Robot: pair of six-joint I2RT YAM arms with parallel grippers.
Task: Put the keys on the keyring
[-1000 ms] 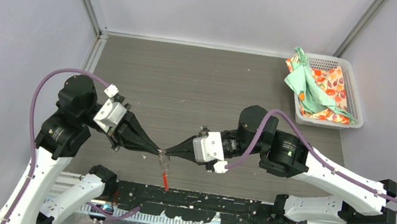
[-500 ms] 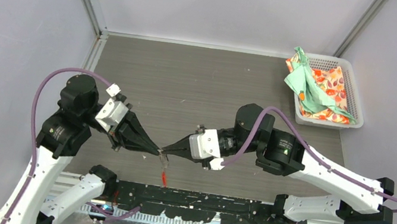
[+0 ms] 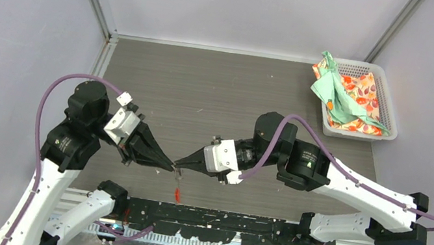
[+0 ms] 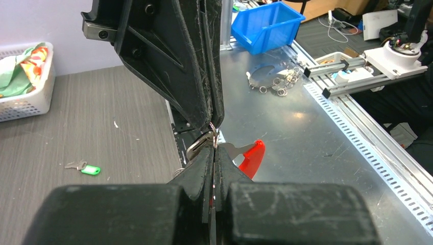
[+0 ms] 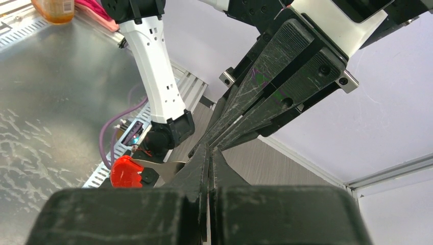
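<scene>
Broadly, the dark wood-grain counter (image 3: 219, 90) carries a white plastic mesh basket (image 3: 390, 124) of floral cloth at its 1 o'clock corner, and both arms meet tip to tip out at the 6 o'clock edge. The left claw (image 3: 169, 166) and the right claw (image 3: 181, 164) are each fully closed, nose to nose. Between them is the keyring (image 4: 203, 141), a grey metal loop. The left pinches its thicker curved band and the right nips the thin wire just above, as far as the left wrist view shows.

Over the last second the right arm has pressed toward 9 o'clock, so the meeting point has slid a little that way. A key with a red plastic head (image 3: 177, 193), dangling toward 6 o'clock below the tips, has swung and now looks shorter from above. I read that as the red-headed key being worked onto the loop.

The small silver green-tagged key (image 4: 86, 168) lies loose on the counter, well apart at 8 o'clock from the tips in the left wrist view. The black-tagged one I cannot make out — so threading seems not yet begun for the green one.
</scene>
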